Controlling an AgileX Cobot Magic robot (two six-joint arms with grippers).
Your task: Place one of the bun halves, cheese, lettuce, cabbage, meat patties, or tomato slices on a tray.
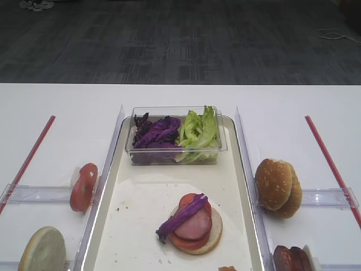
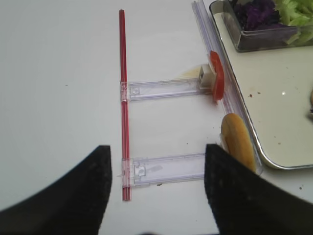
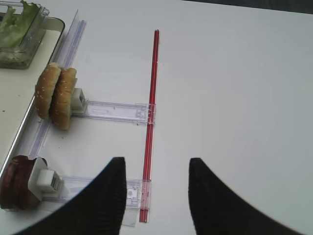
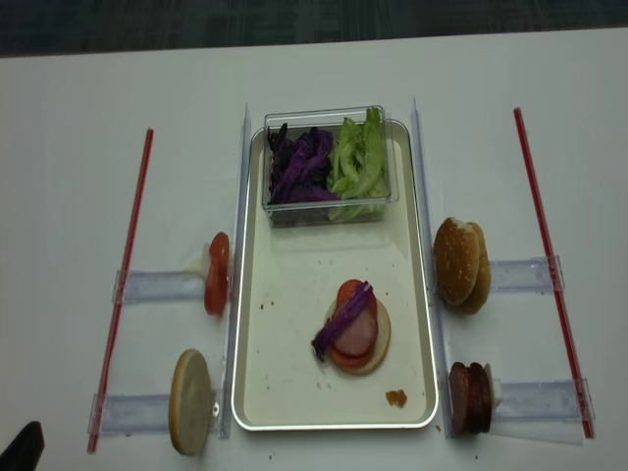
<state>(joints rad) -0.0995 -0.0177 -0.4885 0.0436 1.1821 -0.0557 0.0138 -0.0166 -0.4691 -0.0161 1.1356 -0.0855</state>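
Hovering with jaws apart, left gripper (image 2: 156,186) and right gripper (image 3: 154,196), both empty; needing lettuce (image 1: 198,131) from the tray's (image 1: 237,226) far-end tub, laying onto cabbage (image 1: 181,217)-topped stack.

Before you lies a white counter (image 4: 78,147); the tray (image 4: 294,392) sits at its middle; clear plastic rails (image 4: 157,287) and two red rods (image 4: 123,294) flank it; tomato slices (image 4: 217,273) and a bun half (image 4: 191,401) stand on edge at your left; bun halves (image 4: 461,263) and meat patties (image 4: 469,397) stand at your right.
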